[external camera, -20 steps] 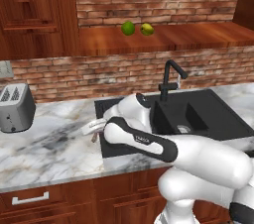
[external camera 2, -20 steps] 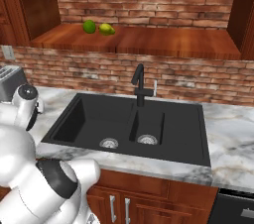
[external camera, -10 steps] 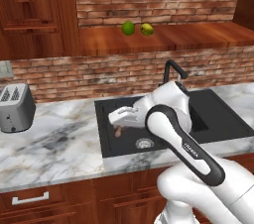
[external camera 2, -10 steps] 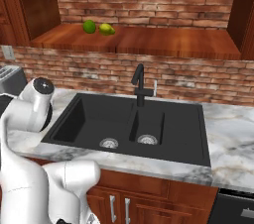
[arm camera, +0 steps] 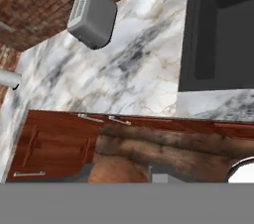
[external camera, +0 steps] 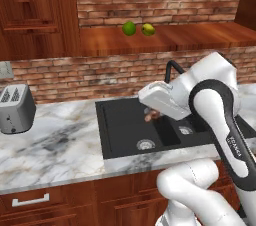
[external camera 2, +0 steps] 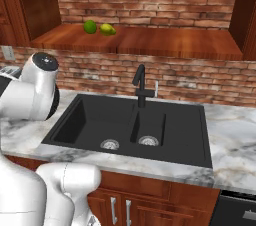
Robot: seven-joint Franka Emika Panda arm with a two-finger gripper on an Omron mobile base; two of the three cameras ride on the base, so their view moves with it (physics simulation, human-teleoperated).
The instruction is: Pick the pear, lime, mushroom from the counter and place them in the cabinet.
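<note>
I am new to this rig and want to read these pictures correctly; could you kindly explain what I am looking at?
This is a rendered kitchen with a white robot arm on a driving base. Two pictures come from cameras on the base, behind the arm to its left and right. The third comes from a camera on the hand and looks along the gripper, so it is tilted.

The marble counter holds a toaster and a black sink with a faucet. Above it, the lime and pear lie side by side in the open cabinet.

The gripper hangs in front of the counter, shut on a small brownish lump, apparently the mushroom.
</note>
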